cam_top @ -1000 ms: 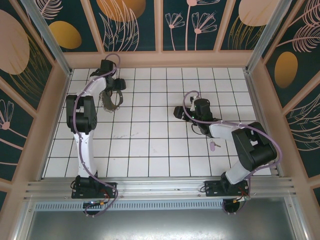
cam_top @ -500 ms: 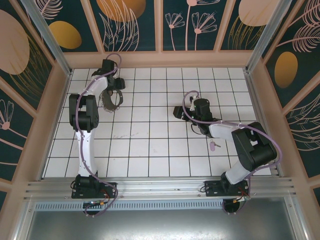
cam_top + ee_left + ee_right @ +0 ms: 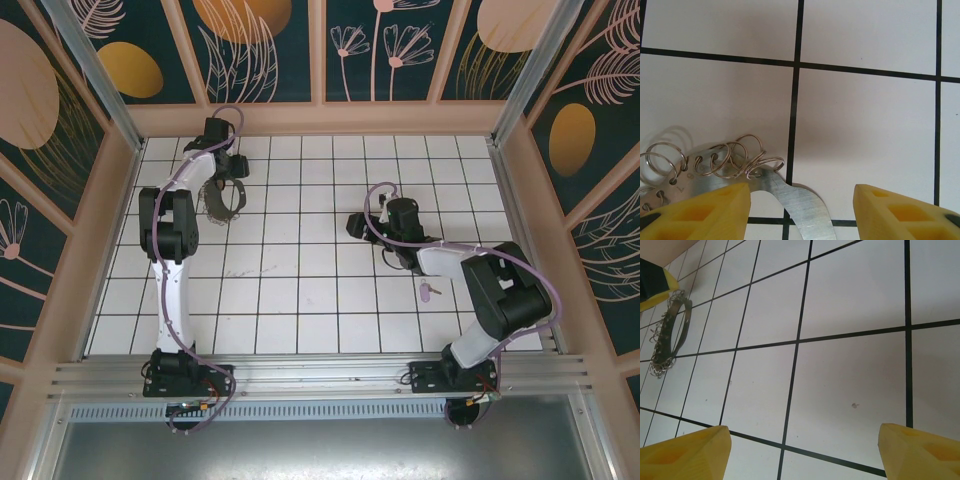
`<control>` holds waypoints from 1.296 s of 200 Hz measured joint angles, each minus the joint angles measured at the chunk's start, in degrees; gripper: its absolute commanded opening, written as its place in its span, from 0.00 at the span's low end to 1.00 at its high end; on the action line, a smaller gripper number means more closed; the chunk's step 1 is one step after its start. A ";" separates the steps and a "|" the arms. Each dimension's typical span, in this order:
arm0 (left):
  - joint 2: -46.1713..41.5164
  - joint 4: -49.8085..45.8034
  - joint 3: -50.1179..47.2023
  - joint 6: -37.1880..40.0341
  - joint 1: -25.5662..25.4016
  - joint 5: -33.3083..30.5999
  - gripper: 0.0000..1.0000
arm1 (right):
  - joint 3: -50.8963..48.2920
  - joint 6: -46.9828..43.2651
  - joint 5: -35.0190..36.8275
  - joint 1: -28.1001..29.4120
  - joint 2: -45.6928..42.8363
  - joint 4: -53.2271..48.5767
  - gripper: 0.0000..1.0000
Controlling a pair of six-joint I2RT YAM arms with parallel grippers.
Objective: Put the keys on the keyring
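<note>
While the left gripper [image 3: 802, 210] hovers at the keyring [image 3: 730, 162] near the table's [image 3: 300, 300] far-left corner, which arm is nearer the key? (DESK)

Right arm [image 3: 450, 262], plainly. The key [image 3: 428, 290] lies on a tile just beside its forearm, behind the right gripper [image 3: 802, 452] and well apart from the ring. (PHOTOGRAPHER)

Jaws? (DESK)

Left fingers stand partly apart, astride the ring's flat metal band [image 3: 800, 205], nothing clamped. Right fingers are spread wide over bare tile, empty, facing the ring and away from the key. (PHOTOGRAPHER)

Key's long axis? (DESK)

Roughly left to right from above. Open tiles lie between the arms, so there looks to be room to turn back. (PHOTOGRAPHER)
</note>
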 measured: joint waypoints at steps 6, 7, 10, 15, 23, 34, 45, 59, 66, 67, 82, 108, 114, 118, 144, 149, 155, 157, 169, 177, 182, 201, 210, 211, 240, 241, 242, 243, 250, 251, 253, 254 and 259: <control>0.09 0.02 0.02 0.13 0.00 0.00 0.56 | 0.00 0.00 0.00 0.00 0.09 0.00 0.77; 0.11 0.02 0.02 0.13 0.00 0.00 0.56 | 0.00 0.00 0.00 0.00 0.09 0.00 0.77; 0.20 0.02 0.04 0.17 0.00 0.00 0.56 | 0.00 -0.02 -0.02 0.00 0.11 -0.02 0.78; 0.26 -0.02 0.11 0.26 0.00 0.00 0.56 | 0.00 0.00 0.00 0.00 0.13 0.00 0.77; 0.52 -0.02 0.31 0.35 0.00 0.02 0.56 | 0.07 0.00 0.00 0.00 0.15 -0.02 0.77; 0.90 -0.07 0.63 0.37 0.00 0.00 0.56 | 0.24 -0.02 0.00 0.00 0.17 -0.04 0.77; 1.14 -0.09 0.76 0.37 0.00 0.00 0.56 | 0.48 0.00 -0.02 0.00 0.20 -0.04 0.77; 1.46 -0.17 0.94 0.39 0.00 0.00 0.56 | 0.76 0.00 0.00 0.00 0.20 -0.02 0.77; 1.66 -0.20 1.09 0.50 0.00 0.00 0.56 | 0.85 -0.02 -0.02 0.00 0.20 0.02 0.77; 1.70 -0.20 1.11 0.52 0.00 0.00 0.56 | 0.85 0.00 0.00 0.00 0.20 0.02 0.77; 2.14 -0.17 1.53 0.57 0.02 -0.02 0.55 | 0.85 -0.02 -0.02 0.00 0.26 0.02 0.77; 2.56 -0.17 1.75 0.74 0.11 -0.04 0.55 | 0.85 0.00 -0.02 0.00 0.83 0.04 0.77; 2.62 -0.17 1.79 0.76 0.15 -0.07 0.56 | 0.85 -0.02 -0.02 0.00 0.94 0.00 0.77; 2.67 -0.17 1.81 0.76 0.17 -0.07 0.56 | 0.85 -0.02 -0.02 0.00 1.05 0.00 0.77; 2.80 -0.17 1.84 0.79 0.39 -0.26 0.56 | 0.98 0.00 -0.02 0.00 1.55 0.04 0.77; 2.80 -0.17 1.84 0.81 0.44 -0.26 0.56 | 1.07 -0.02 -0.04 0.00 1.68 0.02 0.77; 2.80 -0.17 1.84 0.81 0.55 -0.26 0.56 | 1.18 -0.02 -0.04 0.00 1.79 0.02 0.77; 2.82 -0.15 1.84 0.81 0.55 -0.26 0.56 | 1.20 -0.02 -0.04 0.00 1.81 0.02 0.77; 2.82 -0.17 1.84 0.81 0.74 -0.26 0.56 | 1.31 0.00 -0.04 0.00 1.90 0.07 0.77; 2.82 -0.15 1.84 0.81 0.83 -0.24 0.56 | 1.36 -0.02 -0.04 0.00 1.90 0.09 0.77; 2.80 -0.17 1.84 0.81 0.87 -0.24 0.56 | 1.40 0.00 -0.04 0.00 1.90 0.09 0.77; 2.80 -0.15 1.84 0.81 0.90 -0.22 0.56 | 1.53 0.00 -0.07 0.00 1.92 0.15 0.77; 2.80 -0.15 1.84 0.81 0.92 -0.24 0.56 | 1.53 0.00 -0.07 0.00 1.99 0.15 0.77; 2.82 -0.15 1.84 0.81 0.92 -0.24 0.56 | 1.53 0.00 -0.07 0.00 2.01 0.15 0.77; 2.80 -0.13 1.84 0.98 0.92 -0.26 0.56 | 1.55 0.00 -0.26 0.00 2.16 0.15 0.77; 2.80 -0.13 1.84 0.98 0.92 -0.26 0.56 | 1.55 0.00 -0.26 0.00 2.16 0.15 0.77; 2.80 -0.13 1.84 0.98 0.92 -0.26 0.56 | 1.55 0.00 -0.26 0.00 2.16 0.15 0.77; 2.80 -0.13 1.84 1.01 0.92 -0.26 0.56 | 1.55 0.00 -0.28 0.00 2.16 0.15 0.77; 2.80 -0.13 1.81 1.01 0.92 -0.26 0.57 | 1.55 0.00 -0.28 0.00 2.16 0.15 0.77; 2.80 -0.11 1.84 1.01 0.92 -0.26 0.56 | 1.55 0.00 -0.28 0.00 2.16 0.15 0.77; 2.80 -0.11 1.81 1.03 0.92 -0.26 0.56 | 1.55 0.00 -0.28 0.02 2.16 0.15 0.77; 2.80 -0.11 1.81 1.03 0.92 -0.26 0.57 | 1.55 0.00 -0.28 0.02 2.16 0.15 0.77; 2.82 -0.11 1.84 1.03 0.92 -0.28 0.57 | 1.55 0.00 -0.28 0.02 2.16 0.15 0.77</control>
